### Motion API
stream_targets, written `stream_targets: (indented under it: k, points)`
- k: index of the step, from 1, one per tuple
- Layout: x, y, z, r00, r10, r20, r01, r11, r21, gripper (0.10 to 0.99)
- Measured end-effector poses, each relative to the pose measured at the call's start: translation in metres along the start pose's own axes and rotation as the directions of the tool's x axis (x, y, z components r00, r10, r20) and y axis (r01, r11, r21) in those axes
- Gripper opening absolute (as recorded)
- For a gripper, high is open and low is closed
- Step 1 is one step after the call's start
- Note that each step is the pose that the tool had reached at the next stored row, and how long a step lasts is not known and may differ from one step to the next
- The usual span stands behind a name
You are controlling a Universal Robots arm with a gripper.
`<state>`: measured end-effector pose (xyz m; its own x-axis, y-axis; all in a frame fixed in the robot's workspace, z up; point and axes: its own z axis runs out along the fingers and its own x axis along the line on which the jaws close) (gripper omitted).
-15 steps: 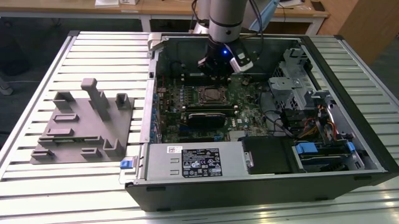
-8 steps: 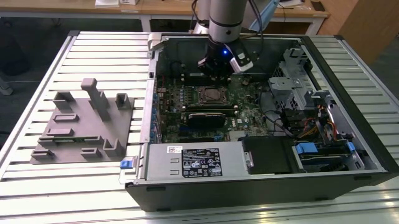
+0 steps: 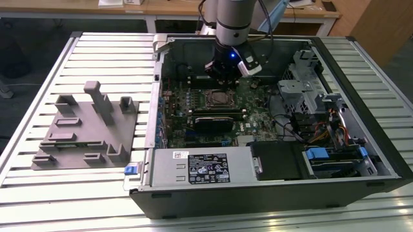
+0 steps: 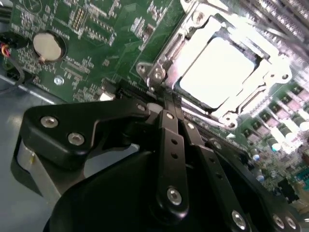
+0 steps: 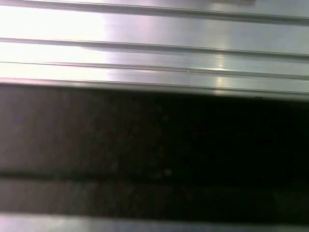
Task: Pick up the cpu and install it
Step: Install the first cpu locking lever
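The black tool [image 4: 166, 104], fingers pressed together and empty, hovers beside the silvery square cpu [image 4: 217, 72] seated in its steel-framed socket [image 4: 159, 72], a round coin battery [image 4: 48, 46] further off on the green motherboard [image 4: 111, 29].

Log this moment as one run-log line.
gripper: shut, empty | square silvery metal-topped cpu: seated in metal socket frame | green motherboard | black computer case: open

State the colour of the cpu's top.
Pale silvery metal, clearest on the cpu in the second wrist view.

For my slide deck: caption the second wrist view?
Shut claw poised beside the cpu, which sits in the motherboard socket.
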<state>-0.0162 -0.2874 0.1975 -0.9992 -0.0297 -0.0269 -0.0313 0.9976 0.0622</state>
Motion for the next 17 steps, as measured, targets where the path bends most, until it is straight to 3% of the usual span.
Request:
stream_targets:
  k: [12, 17]
  points:
    - [-0.0001, 0.0001, -0.0028, 1.0, 0.0, -0.0002, 0.0, 1.0, 0.001, 0.106]
    - [0.0, 0.0, -0.0023, 1.0, 0.0, -0.0009, 0.0, 0.9999, 0.014, 0.106]
